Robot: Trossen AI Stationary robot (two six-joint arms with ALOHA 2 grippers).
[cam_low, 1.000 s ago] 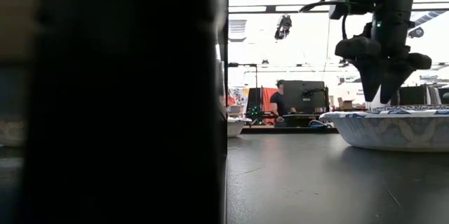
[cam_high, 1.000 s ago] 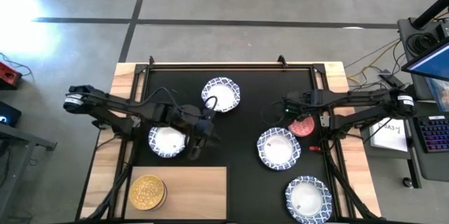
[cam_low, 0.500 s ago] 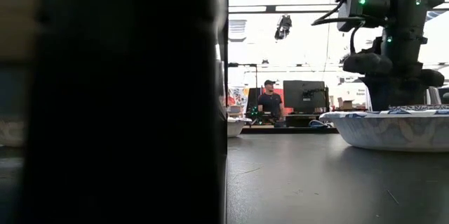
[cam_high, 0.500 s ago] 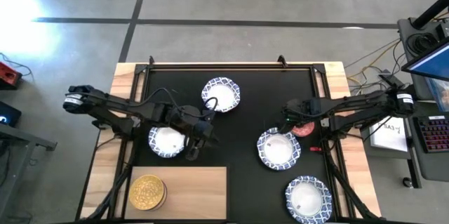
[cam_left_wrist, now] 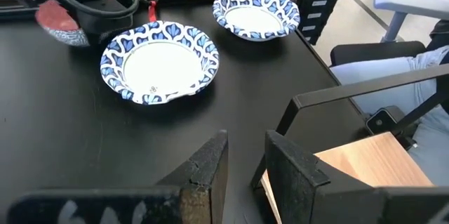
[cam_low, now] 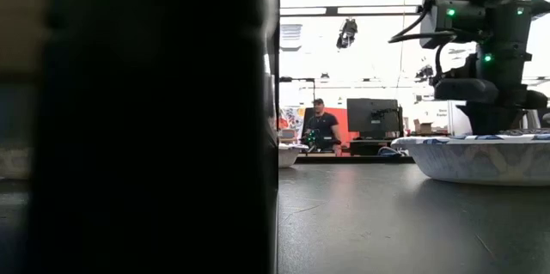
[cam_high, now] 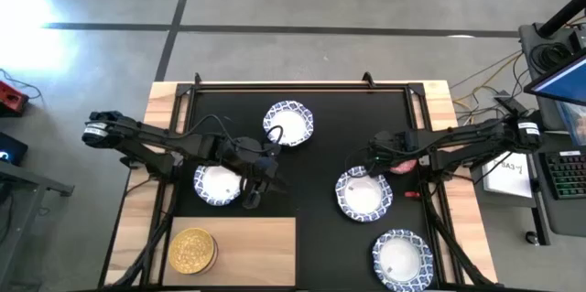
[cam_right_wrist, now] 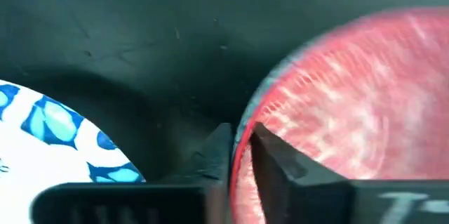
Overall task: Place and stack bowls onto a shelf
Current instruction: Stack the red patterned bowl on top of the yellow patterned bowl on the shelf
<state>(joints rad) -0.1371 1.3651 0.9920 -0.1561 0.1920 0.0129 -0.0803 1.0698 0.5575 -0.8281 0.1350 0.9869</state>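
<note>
Right wrist view: right gripper [cam_right_wrist: 240, 147] pinched on the rim of the small red-pink round bowl [cam_right_wrist: 337, 112]. Judged light, stiff and slippery; grip the rim.

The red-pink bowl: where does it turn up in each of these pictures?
High view: red-pink bowl right of centre, under the right claw.
Low view: not visible; hidden behind a blue-rimmed bowl.
Left wrist view: far off, below the other arm.
Right wrist view: fills one side, its rim between the claw's fingers.
Shared landmark: the blue-rimmed bowl beside it.
</note>
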